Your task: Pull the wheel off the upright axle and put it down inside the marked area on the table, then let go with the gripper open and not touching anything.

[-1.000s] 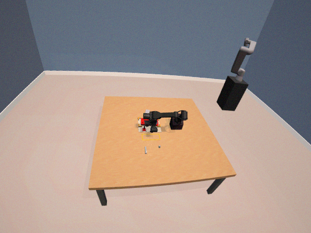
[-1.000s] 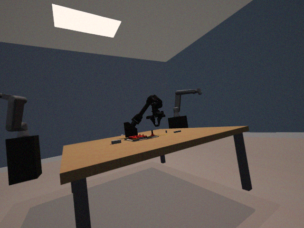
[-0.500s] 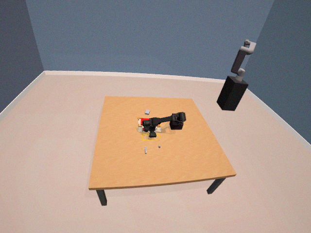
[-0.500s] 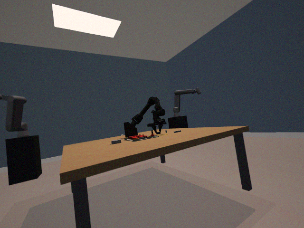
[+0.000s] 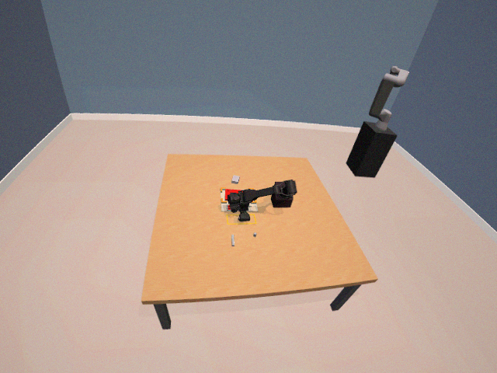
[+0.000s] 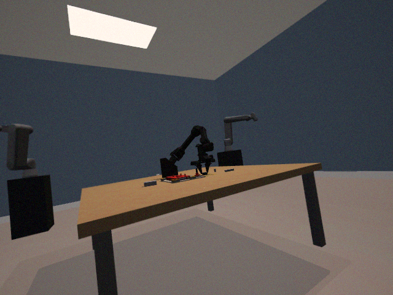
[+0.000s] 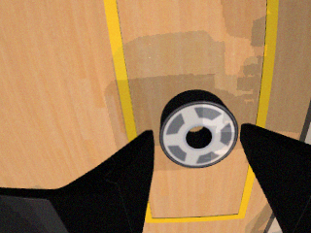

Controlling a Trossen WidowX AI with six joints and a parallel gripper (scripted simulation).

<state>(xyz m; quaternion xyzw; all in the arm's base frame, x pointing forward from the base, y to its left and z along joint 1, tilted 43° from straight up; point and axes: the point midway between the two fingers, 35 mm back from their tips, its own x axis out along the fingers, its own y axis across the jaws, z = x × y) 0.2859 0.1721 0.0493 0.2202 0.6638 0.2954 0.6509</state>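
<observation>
From the top, the arm [image 5: 261,193] covers most of the red-and-white board [image 5: 229,193] under it, and the wheel cannot be seen there at all. From the side the parts on the board are too small to tell apart, and the upright axle cannot be picked out. The wrist picture cuts off the far end of the yellow outline [image 7: 117,46].

There is one wheel [image 7: 198,132], dark-tyred with a grey hub, lying flat on the table [image 5: 280,249] inside the yellow outline, near its closer end. One gripper [image 7: 197,144] points down over it, fingers spread, one on each side; a thin strip of table shows between each fingertip and the tyre, so it grips nothing. Three small grey pieces lie loose on the table: a block [image 5: 235,179], a bar [image 5: 232,239] and a tiny bit [image 5: 255,234]. Two grey arms on black stands are off the table.
</observation>
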